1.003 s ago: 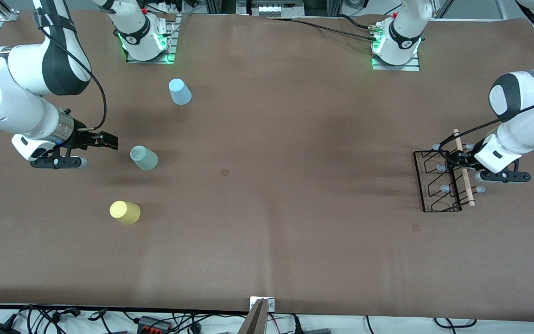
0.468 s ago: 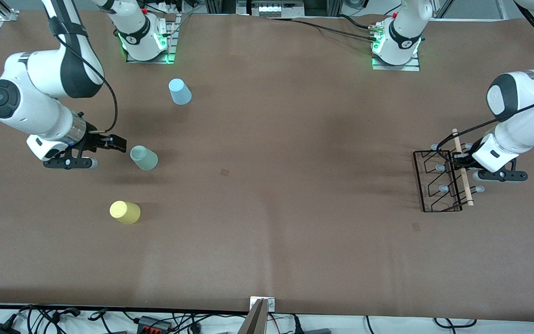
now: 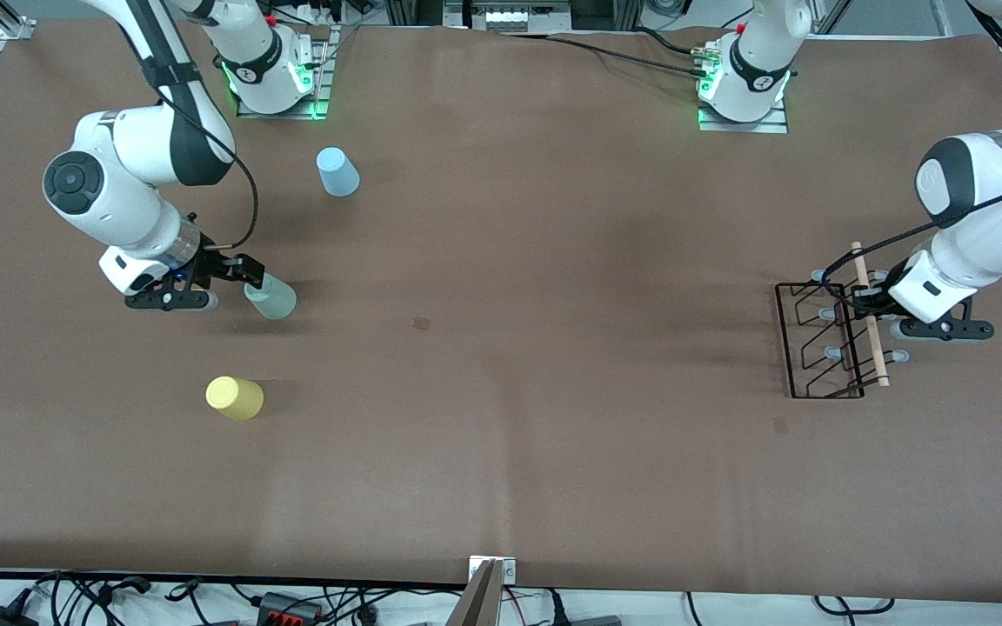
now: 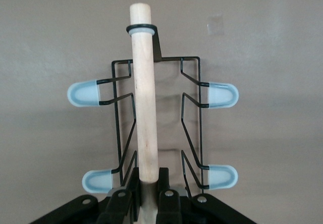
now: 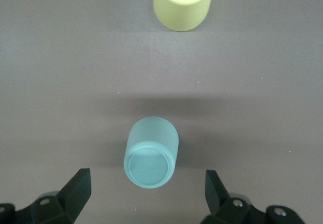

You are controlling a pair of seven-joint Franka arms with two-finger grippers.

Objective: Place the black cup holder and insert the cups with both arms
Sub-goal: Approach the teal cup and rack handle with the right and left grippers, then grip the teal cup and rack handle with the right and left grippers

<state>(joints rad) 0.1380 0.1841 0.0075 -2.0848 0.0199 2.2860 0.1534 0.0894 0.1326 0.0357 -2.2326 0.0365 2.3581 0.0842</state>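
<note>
In the front view, the black cup holder [image 3: 831, 339] is seen at the left arm's end of the brown table [image 3: 518, 417], the left gripper [image 3: 868, 302] at its wooden rod [image 3: 870, 315]. The right gripper [image 3: 244, 271] is placed just beside the mint green cup [image 3: 270, 296]; the yellow cup [image 3: 235, 397] and light blue cup [image 3: 337, 171] are set apart.

In the left wrist view, the rod [image 4: 145, 118] is clamped between closed fingers, presumably for carrying.

In the right wrist view, the mint cup [image 5: 151, 152] is framed by spread fingers [image 5: 75, 188], ungrasped.
</note>
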